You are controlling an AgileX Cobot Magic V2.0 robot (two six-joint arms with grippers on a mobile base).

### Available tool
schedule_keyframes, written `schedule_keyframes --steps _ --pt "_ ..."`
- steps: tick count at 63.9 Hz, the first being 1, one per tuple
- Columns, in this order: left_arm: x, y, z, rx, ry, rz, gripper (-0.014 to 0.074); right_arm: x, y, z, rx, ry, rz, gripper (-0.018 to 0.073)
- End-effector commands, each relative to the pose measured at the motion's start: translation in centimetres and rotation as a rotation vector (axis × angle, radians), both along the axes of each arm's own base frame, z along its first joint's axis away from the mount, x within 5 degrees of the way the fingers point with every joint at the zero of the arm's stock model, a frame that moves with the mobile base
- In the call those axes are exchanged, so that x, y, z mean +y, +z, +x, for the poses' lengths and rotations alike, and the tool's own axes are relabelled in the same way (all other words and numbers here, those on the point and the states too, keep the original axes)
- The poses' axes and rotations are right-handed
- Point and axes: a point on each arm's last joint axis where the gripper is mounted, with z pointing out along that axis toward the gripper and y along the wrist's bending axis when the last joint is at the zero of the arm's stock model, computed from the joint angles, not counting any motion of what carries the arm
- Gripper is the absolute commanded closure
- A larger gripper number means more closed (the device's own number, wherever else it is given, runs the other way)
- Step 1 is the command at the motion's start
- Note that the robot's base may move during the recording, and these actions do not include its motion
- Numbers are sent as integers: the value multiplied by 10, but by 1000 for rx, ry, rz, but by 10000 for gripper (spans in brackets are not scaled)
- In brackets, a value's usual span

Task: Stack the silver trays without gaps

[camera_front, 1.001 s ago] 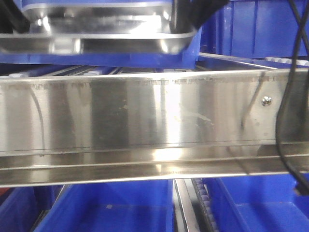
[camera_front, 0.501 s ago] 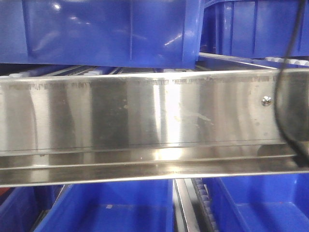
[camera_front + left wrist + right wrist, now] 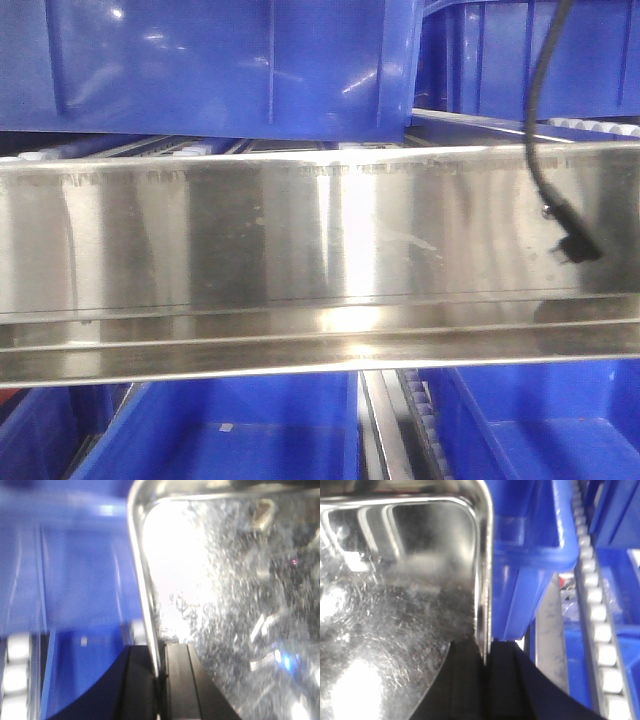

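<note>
In the left wrist view a silver tray (image 3: 225, 580) fills the right side, its scratched shiny floor facing the camera. My left gripper (image 3: 159, 675) is shut on its left rim, one black finger (image 3: 137, 685) outside and one inside. The right wrist view shows a silver tray (image 3: 395, 605) on the left, with my right gripper (image 3: 485, 662) shut on its right rim. No tray and no gripper shows in the front view.
A long steel rail (image 3: 320, 260) with a screw spans the front view. Blue bins stand above (image 3: 220, 70) and below (image 3: 230, 430) it. A black cable (image 3: 545, 150) dangles at the right. A blue bin wall (image 3: 530, 555) and a roller track (image 3: 592, 605) lie beside the right gripper.
The tray and dark grippers seen at the top of the front view one second ago have gone up out of it. The black cable has swung left and lifted.
</note>
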Motion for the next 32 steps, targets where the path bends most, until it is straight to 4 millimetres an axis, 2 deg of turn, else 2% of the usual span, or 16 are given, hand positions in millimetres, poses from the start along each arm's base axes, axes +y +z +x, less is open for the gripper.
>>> schedule_keyframes --steps 1,32 --pt "-2 13 -2 -81 -3 -39 614 -1 12 0 -75 20 5 634" --pt "-2 19 0 -145 4 -50 614 -2 13 1 -95 15 -16 634"
